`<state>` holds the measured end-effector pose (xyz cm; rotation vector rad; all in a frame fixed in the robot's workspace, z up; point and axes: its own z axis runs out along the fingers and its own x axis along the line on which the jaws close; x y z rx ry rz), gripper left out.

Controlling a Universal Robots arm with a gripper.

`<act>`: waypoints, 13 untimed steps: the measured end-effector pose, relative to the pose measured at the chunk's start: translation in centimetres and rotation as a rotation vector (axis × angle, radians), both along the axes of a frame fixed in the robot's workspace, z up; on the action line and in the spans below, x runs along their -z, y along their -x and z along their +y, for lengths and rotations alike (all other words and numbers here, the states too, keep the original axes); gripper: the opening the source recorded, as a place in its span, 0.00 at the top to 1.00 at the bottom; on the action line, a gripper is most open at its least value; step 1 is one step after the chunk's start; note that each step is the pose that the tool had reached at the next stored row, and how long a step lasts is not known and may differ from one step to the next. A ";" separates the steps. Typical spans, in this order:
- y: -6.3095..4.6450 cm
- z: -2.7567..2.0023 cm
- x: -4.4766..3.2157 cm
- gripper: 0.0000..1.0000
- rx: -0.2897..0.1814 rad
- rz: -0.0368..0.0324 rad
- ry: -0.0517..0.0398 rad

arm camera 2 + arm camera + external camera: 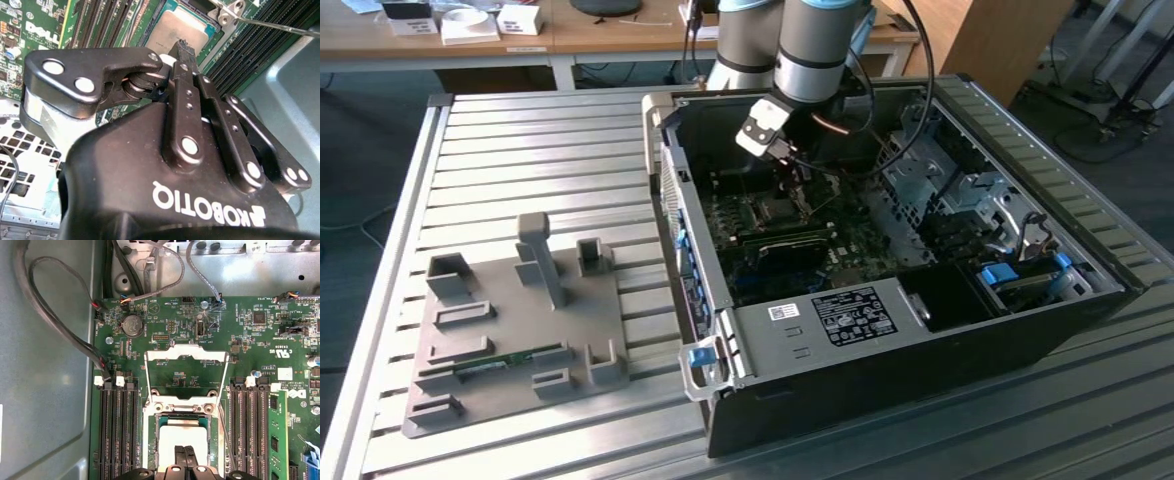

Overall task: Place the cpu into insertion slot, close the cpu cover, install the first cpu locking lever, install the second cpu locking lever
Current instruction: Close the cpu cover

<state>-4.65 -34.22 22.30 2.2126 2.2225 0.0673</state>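
Starting at the exterior view's left, a grey tray [500,290] of moulded holders sits on the slatted counter [520,130], well apart from the work. Next comes the open computer case [921,385], with the arm reaching down into it and the end effector [790,182] low over the green board.

In both wrist views the end effector [185,456] [181,49] has its fingers pressed together with nothing between them. The tips are directly over the cpu [184,432] [175,30]; whether they touch it I cannot tell. The cpu lies flat inside the insertion slot [154,440] and looks level in the frame. The cpu cover [186,353] stands flipped up and away from the slot, not yet closed.

The cpu is judged light, rigid and smooth-topped, and fragile underneath, so it is best gripped by opposite edges and kept level. The cover is thin sheet metal on a hinge and probably swings easily; its free edge is the natural place to push.

Room is tight: rows of memory slots [117,430] flank the slot on both sides, and a thin locking lever [280,25] stands just beside it. Loose cables [60,325] hang along the case wall. On the exterior view's right, the drive cage [947,190] crowds that side.
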 end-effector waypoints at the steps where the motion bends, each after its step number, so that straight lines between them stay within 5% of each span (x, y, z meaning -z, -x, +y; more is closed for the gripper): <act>1: 0.0 0.00 0.00 0.89 0.000 -0.0001 -0.0001; 13: 0.0 0.00 -0.17 0.89 0.000 0.0001 0.0002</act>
